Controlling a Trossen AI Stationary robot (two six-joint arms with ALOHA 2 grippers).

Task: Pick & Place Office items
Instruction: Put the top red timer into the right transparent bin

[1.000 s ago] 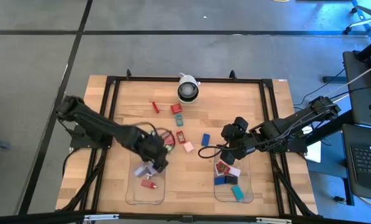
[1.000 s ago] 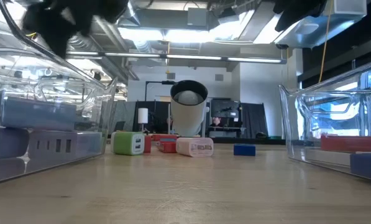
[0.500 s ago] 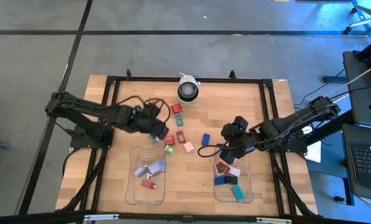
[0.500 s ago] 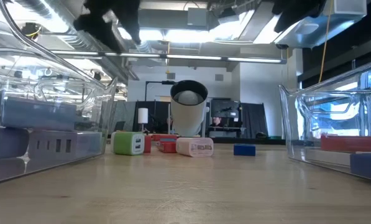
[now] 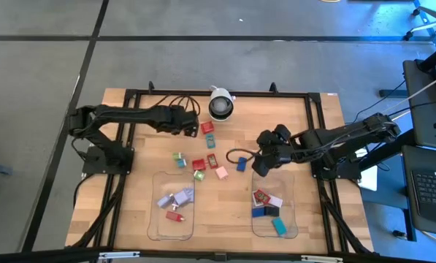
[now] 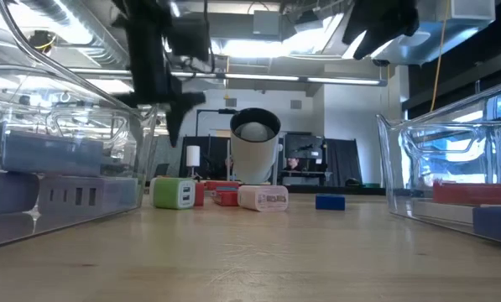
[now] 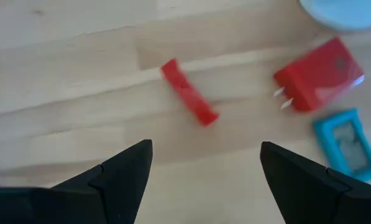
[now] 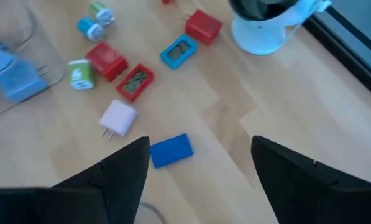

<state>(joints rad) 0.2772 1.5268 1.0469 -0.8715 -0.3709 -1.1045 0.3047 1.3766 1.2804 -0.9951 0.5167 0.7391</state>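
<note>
Since the earlier frame, the left tool (image 5: 190,126) has swung away from its clear tray (image 5: 171,228) to hover beside the camera dome (image 5: 220,107), jaws wide and empty, over a thin red block (image 7: 188,99), probably to pick it. Right tool (image 5: 260,162), also wide, hangs below the dome, above the blue block (image 8: 171,150) on the counter (image 5: 291,117).

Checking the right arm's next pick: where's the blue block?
High view: the blue block lies loose mid-table, just left of the right gripper, beside the pink plug.
</note>
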